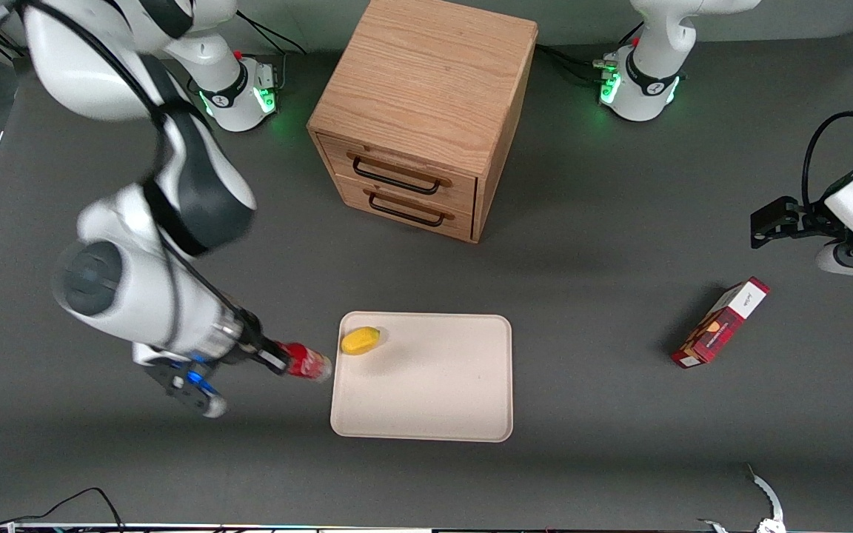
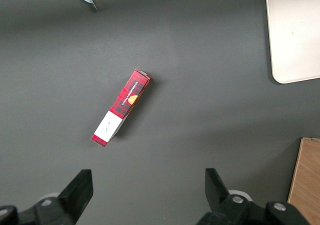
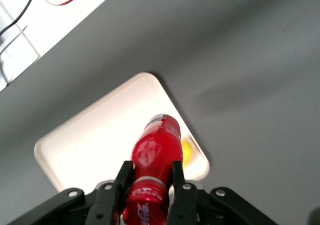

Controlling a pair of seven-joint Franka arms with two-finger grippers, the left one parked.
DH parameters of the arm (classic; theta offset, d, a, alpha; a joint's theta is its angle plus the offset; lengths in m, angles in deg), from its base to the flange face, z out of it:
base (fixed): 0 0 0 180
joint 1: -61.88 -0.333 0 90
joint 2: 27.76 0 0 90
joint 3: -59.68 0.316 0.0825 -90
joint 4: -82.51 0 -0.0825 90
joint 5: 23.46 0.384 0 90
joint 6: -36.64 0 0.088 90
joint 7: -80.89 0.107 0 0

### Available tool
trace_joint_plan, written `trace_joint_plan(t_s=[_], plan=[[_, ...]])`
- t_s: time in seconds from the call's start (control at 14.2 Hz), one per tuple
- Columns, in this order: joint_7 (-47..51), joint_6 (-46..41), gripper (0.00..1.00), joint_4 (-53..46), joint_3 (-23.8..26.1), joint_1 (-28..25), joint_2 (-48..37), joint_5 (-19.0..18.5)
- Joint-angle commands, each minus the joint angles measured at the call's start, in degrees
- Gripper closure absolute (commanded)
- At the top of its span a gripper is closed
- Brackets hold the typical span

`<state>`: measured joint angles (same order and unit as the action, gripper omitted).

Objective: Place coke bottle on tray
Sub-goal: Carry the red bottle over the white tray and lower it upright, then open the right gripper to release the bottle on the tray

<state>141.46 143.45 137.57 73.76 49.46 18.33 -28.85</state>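
My right gripper [image 1: 282, 362] is shut on the red coke bottle [image 1: 306, 363] and holds it upright in the air, just beside the tray's edge at the working arm's end. In the right wrist view the bottle [image 3: 156, 152] sits between the two black fingers [image 3: 123, 176], its clear base pointing toward the tray [image 3: 95, 135]. The cream-beige tray [image 1: 434, 385] lies flat on the table, nearer to the front camera than the cabinet. A yellow fruit [image 1: 360, 340] lies on the tray's corner, close to the bottle's base, and also shows in the right wrist view [image 3: 187, 151].
A wooden two-drawer cabinet [image 1: 426, 111] stands farther from the front camera than the tray. A red-and-white carton [image 1: 721, 322] lies toward the parked arm's end of the table, also in the left wrist view [image 2: 121, 107]. The tray's corner shows in the left wrist view [image 2: 295, 35].
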Motion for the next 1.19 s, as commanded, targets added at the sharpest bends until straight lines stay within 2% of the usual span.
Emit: trace_joint_plan(t_s=[0.0, 0.07, 0.28, 0.35, 0.49, 0.63, 0.77, 0.98, 1.12], plan=[[9.0, 4.6, 1.00, -5.2, 2.4, -0.9, 7.6, -6.2], [11.1, 6.2, 1.00, -5.2, 4.0, -0.9, 9.0, -8.3], [13.4, 6.9, 1.00, -5.1, 5.8, -0.9, 10.7, -9.6], [13.4, 7.0, 0.01, -4.9, 5.8, -0.9, 10.7, -9.8], [12.7, 6.1, 0.00, -4.8, 6.0, -0.3, 10.0, -9.8], [11.7, -1.6, 0.00, -4.8, 7.5, 0.4, 5.7, -10.1], [0.6, -11.7, 0.00, -3.7, 9.3, 2.0, -3.2, -10.6], [-17.5, -27.6, 0.00, 0.7, 10.9, 7.7, -17.2, -9.4], [-25.6, -33.5, 0.00, 4.8, 10.4, 12.4, -24.7, -4.8]])
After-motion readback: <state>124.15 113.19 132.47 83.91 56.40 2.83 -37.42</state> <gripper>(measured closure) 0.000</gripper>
